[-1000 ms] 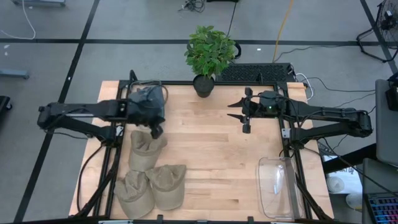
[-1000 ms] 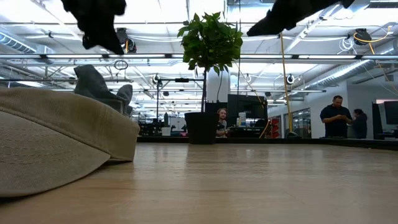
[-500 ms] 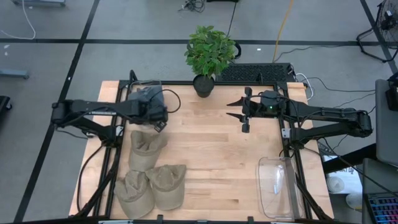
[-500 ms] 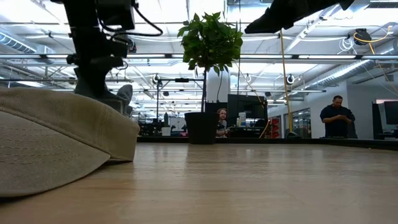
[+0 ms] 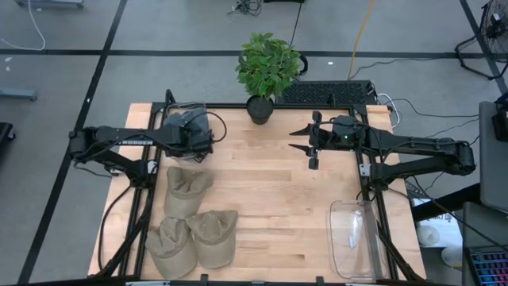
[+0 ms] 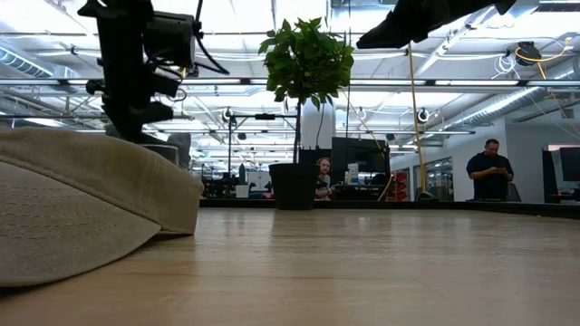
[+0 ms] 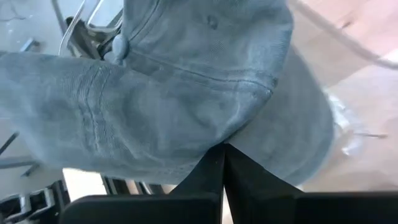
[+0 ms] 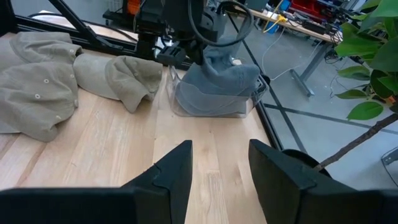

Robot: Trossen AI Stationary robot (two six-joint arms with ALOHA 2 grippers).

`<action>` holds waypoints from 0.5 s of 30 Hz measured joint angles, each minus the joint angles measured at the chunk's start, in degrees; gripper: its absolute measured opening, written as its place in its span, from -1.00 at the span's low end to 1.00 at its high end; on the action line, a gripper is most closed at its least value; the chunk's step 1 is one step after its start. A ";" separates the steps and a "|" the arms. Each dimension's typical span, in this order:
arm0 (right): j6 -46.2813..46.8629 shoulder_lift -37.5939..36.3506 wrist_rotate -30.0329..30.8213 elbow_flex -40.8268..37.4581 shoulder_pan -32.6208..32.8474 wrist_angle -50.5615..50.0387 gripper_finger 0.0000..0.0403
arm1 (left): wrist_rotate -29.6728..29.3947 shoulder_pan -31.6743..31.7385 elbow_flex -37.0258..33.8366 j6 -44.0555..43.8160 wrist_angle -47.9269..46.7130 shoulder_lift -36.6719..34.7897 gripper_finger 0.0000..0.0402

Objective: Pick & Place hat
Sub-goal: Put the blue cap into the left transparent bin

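**Grey cap over the left-rear bin: grip closed but empty, cap already released**

My left gripper (image 7: 222, 152) is shut on nothing, fingertips together and pushing against the soft blue-grey fabric cap (image 7: 186, 81). In the high view the cap (image 5: 188, 127) sits at the table's left-rear corner, and the right wrist view shows it resting in a shallow clear plastic bin (image 8: 211, 106) there, the left arm standing directly above it.

Beside it, towards the front, lie three tan fabric caps (image 5: 190, 218), one just next to the bin and two near the front edge. The potted green plant (image 5: 268, 67) stands at the rear centre. My right gripper (image 8: 219, 163) waits over mid-table with fingers spread, holding nothing. A second clear plastic bin (image 5: 355, 238) sits at the right front.

Risks, as I judge them: the cloth may snag on a fingertip when I lift out with the arm; the brim may drape over the bin wall and tip the cap onto the wood.
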 joint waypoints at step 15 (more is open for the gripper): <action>0.28 0.00 0.00 0.00 0.00 0.00 -0.29 | -1.61 3.08 -12.02 2.71 15.05 -0.20 -0.95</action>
